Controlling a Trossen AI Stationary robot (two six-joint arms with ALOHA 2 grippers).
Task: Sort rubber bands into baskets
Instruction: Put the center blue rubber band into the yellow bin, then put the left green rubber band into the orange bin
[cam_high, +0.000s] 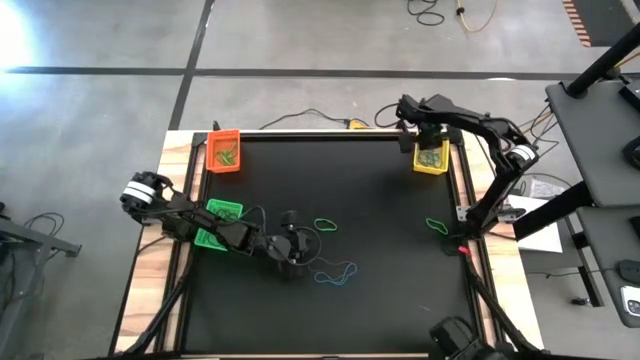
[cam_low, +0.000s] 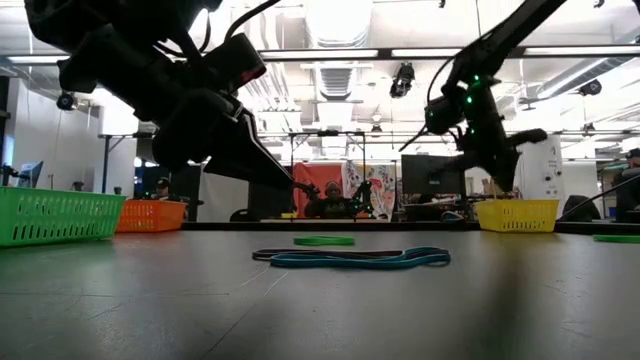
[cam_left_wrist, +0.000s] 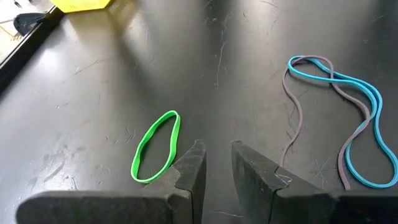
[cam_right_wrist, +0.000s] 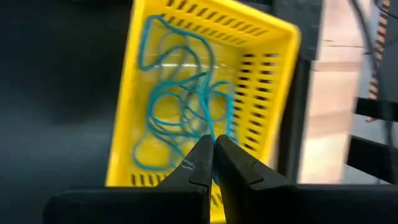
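Observation:
My left gripper (cam_high: 303, 247) (cam_left_wrist: 217, 155) hovers low over the black table's middle, slightly open and empty. A green rubber band (cam_left_wrist: 155, 146) (cam_high: 326, 224) lies flat just beside its fingertips. A tangle of blue and grey bands (cam_left_wrist: 348, 118) (cam_high: 335, 272) lies flat on its other side. My right gripper (cam_high: 430, 142) (cam_right_wrist: 213, 144) hangs over the yellow basket (cam_right_wrist: 261, 68) (cam_high: 431, 170) at the far right, shut on a teal rubber band. Several teal bands lie in that basket. The orange basket (cam_high: 213, 150) at the far left holds green bands. The green basket (cam_high: 225, 208) stands at the left edge. My right gripper pinches one strand of a teal rubber band (cam_right_wrist: 209, 127) between its two fingertips. It comes from above, pointing down into the yellow basket. The band hangs below the fingers among the other teal bands in the basket; where it ends I cannot tell.
Another green band (cam_high: 437, 225) lies near the table's right edge. The table has wooden side rails (cam_high: 150, 290) and black cables run along them. Bare black table surface lies between the baskets.

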